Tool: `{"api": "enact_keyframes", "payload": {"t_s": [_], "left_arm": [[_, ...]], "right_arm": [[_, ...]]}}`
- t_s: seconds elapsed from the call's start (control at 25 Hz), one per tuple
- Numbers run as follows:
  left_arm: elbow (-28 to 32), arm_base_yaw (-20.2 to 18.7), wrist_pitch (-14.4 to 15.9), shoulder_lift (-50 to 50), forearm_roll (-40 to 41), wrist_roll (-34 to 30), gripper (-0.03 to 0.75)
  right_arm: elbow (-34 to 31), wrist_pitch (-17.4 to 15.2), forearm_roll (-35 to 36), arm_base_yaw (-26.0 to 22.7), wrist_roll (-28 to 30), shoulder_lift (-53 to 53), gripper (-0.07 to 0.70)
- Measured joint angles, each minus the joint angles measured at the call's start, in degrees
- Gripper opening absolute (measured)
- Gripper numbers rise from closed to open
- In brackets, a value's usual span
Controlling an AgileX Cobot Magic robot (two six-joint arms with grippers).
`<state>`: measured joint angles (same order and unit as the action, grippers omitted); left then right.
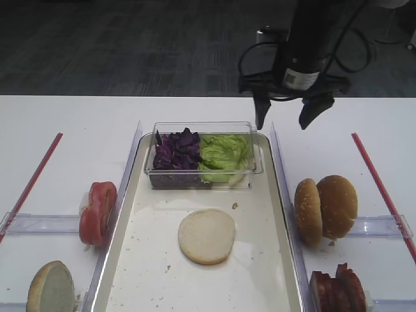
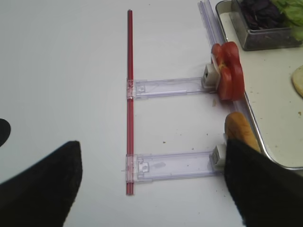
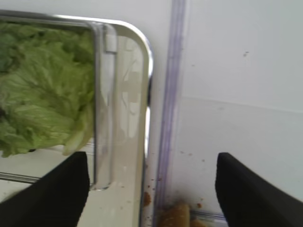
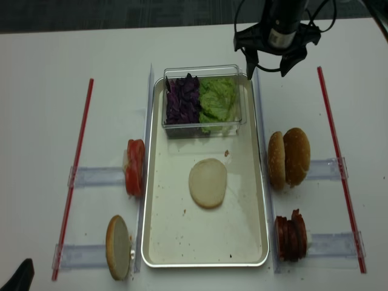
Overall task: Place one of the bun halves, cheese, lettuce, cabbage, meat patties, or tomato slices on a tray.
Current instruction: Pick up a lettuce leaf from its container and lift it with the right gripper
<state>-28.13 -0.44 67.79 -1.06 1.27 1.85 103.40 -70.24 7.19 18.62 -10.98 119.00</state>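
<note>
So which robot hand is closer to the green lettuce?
Right. The right gripper hangs open just past the lettuce box's right end. The left gripper is far off, at the table's front left corner.

A white table [image 1: 65,123] carries a metal tray [image 1: 276,214] at its middle. Left of the tray stand tomato slices [image 1: 97,212] and a bun half [image 1: 51,287]; right stand bun halves [image 1: 325,208] and meat patties [image 1: 338,291]. Red strips [image 4: 76,173] run near both side edges.
</note>
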Motion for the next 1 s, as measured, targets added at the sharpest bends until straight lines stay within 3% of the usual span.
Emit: {"api": "enact_keyframes", "payload": {"t_s": [0.48, 1.0], "left_arm": [[0.0, 0.0, 0.0, 0.0, 0.0, 0.0, 0.565], [0.0, 0.0, 0.0, 0.0, 0.0, 0.0, 0.565]], "right_arm": [[9.3, -0.2, 0.2, 9.7, -5.9, 7.5, 0.557], [11.6, -0.3, -1.5, 10.7, -7.2, 10.3, 0.555]]}}
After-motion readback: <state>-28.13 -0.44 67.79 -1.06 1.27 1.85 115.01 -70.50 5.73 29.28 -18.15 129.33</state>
